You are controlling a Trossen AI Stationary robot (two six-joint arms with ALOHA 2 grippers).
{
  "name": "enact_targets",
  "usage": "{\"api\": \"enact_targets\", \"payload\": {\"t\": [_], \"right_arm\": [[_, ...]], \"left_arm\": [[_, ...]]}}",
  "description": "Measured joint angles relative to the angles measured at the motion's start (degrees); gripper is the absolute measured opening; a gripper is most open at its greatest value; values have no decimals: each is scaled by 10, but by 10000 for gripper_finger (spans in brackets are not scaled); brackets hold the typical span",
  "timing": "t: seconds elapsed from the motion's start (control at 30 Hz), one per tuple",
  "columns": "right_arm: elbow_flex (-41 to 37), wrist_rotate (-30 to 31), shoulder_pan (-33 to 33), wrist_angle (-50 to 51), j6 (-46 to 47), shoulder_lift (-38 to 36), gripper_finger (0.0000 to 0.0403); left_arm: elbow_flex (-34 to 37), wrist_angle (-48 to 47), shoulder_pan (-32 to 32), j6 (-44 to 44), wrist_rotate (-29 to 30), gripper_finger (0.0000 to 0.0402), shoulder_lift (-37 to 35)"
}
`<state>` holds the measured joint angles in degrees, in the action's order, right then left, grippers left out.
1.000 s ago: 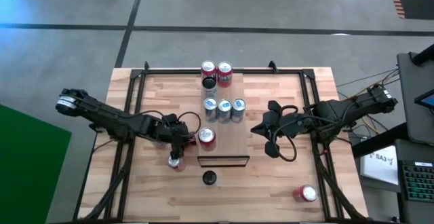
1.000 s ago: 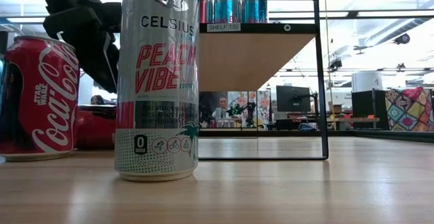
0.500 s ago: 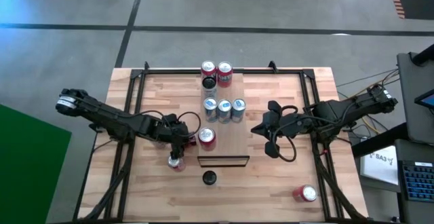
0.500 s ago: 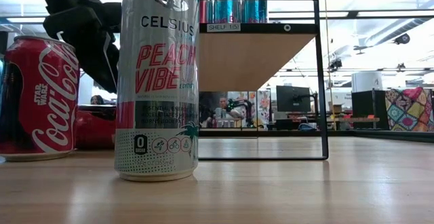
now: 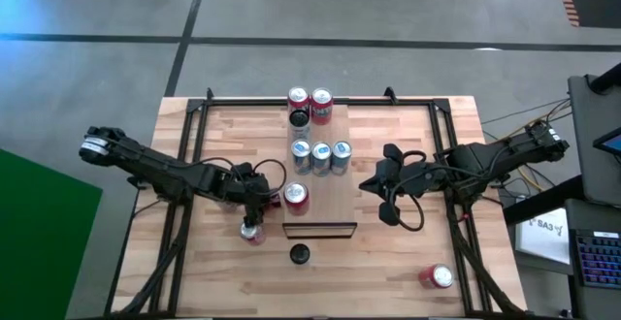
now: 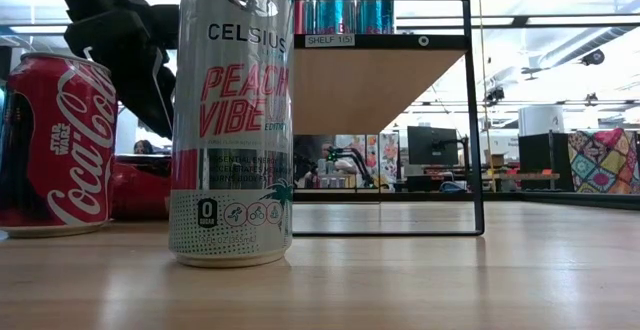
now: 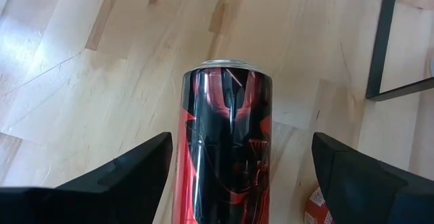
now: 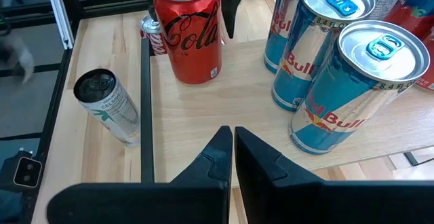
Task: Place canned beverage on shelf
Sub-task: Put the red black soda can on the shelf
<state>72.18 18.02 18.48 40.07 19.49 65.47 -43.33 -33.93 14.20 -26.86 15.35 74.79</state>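
We see the red can (image 7: pixel 227 146) lying between our left gripper's (image 5: pixel 254 209) spread fingers (untouched), near the shelf's (image 5: pixel 330 192) dark-edged end.

A tall silver Celsius Peach Vibe can (image 6: pixel 232 120) stands upright on the planked wooden tabletop (image 6: pixel 420 280) close to the camera, with a red Coca-Cola can (image 6: pixel 55 145) upright just beside it at nine o'clock and a second red can (image 6: pixel 140 185) farther back, showing between the two. A dark robot arm (image 6: pixel 115 30) comes down from about eleven o'clock behind the cans. At about one o'clock from the silver can the shelf (image 6: pixel 385 42), a light wood board in a thin black frame tagged "SHELF", carries blue cans (image 6: pixel 345 16) on top, and the room shows through beneath it.
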Motion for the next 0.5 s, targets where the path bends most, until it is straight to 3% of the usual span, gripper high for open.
{"api": "enact_targets", "payload": {"t": [0.5], "right_arm": [[0,0,0,0,0,0,9]], "left_arm": [[-16,-18,-16,37,13,320,-23]]}}
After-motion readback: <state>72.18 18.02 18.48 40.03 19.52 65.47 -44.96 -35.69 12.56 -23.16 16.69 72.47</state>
